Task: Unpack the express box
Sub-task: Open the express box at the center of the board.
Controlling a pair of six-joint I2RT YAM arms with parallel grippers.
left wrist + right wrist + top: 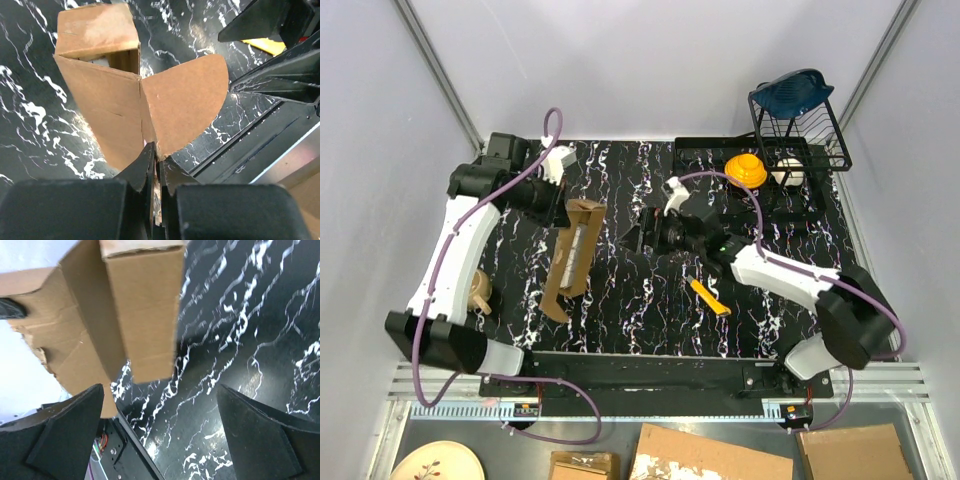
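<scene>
The express box (575,258) is an oblong brown carton lying lengthwise left of the table's middle, its far end open with flaps spread. My left gripper (563,207) is at that far end. In the left wrist view it (156,161) is shut on the edge where a rounded flap (185,100) meets the box wall (107,105). My right gripper (638,237) stands open just right of the box. In the right wrist view its jaws (160,390) are wide apart over bare table, with the box (142,305) ahead of them and untouched.
A yellow-and-black utility knife (710,297) lies beside the right arm. A black dish rack (800,150) with a yellow item (745,168) and a blue one (795,92) stands back right. A tan object (480,292) sits by the left arm. Torn cardboard pieces (710,455) lie below the table's front edge.
</scene>
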